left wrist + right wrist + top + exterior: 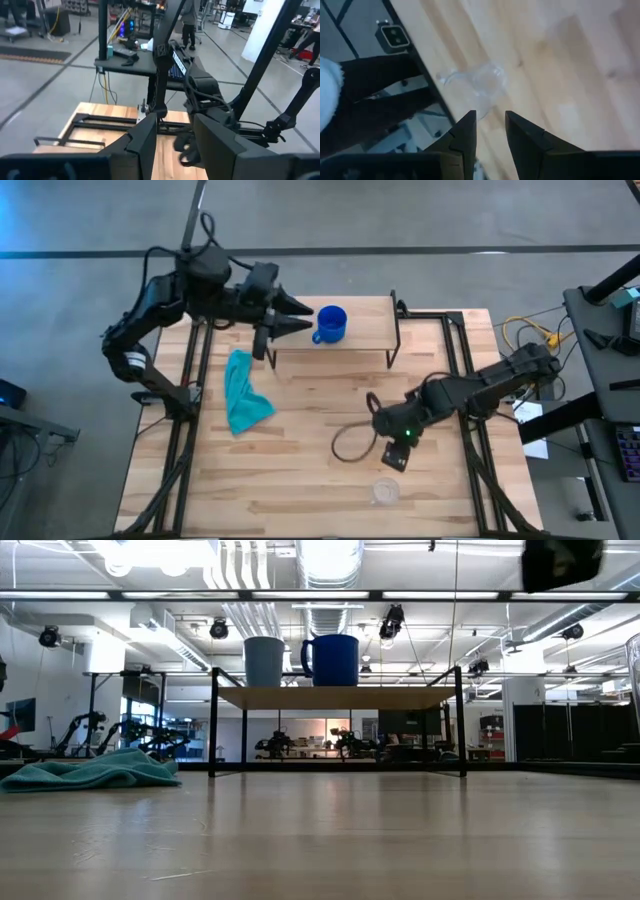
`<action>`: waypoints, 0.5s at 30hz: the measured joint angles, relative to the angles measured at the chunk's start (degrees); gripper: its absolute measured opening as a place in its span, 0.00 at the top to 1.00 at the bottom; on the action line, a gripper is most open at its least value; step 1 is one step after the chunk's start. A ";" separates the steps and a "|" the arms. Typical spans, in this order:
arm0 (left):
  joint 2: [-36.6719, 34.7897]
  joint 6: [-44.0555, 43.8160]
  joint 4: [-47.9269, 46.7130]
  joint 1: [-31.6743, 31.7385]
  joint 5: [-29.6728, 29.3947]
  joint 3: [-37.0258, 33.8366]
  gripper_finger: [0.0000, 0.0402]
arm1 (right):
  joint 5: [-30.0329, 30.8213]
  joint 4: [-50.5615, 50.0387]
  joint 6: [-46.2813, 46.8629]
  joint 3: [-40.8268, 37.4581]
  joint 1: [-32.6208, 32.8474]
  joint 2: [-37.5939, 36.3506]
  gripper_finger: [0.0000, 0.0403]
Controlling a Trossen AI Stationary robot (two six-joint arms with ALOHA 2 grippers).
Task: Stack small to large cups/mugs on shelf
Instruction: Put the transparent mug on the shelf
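The shelf (365, 330) (330, 697) stands at the table's far side. The royal-blue mug (330, 323) (332, 660) stands upright on it, with the light-blue cup (264, 661) beside it toward the shelf's left end. In the high view my left gripper (307, 317) (175, 130) hides that cup. It is open and hovers over the shelf's left end, its tips just left of the mug. The clear cup (385, 492) (476, 82) stands on the table near the near edge. My right gripper (394, 456) (490, 120) is open just on the far side of it, apart from it.
A teal cloth (243, 395) (90, 772) lies crumpled on the table's left half. A dark cable loop (350, 442) hangs from my right arm beside the gripper. Black frame rails (190, 380) run along both table sides. There is bare wood between the shelf and the near edge.
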 joint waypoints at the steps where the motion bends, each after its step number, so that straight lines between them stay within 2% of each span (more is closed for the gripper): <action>1: -0.46 0.83 -0.01 0.02 -0.02 -0.03 0.71 | 0.18 0.42 2.02 -0.40 1.17 0.00 0.76; 8: -2.22 1.71 -0.32 0.02 -0.02 -0.66 0.71 | 2.89 0.56 15.66 -1.96 7.17 0.64 0.76; 15: -2.20 1.67 0.21 0.00 -0.02 -0.70 0.71 | 4.16 1.22 18.22 -2.29 9.79 6.47 0.76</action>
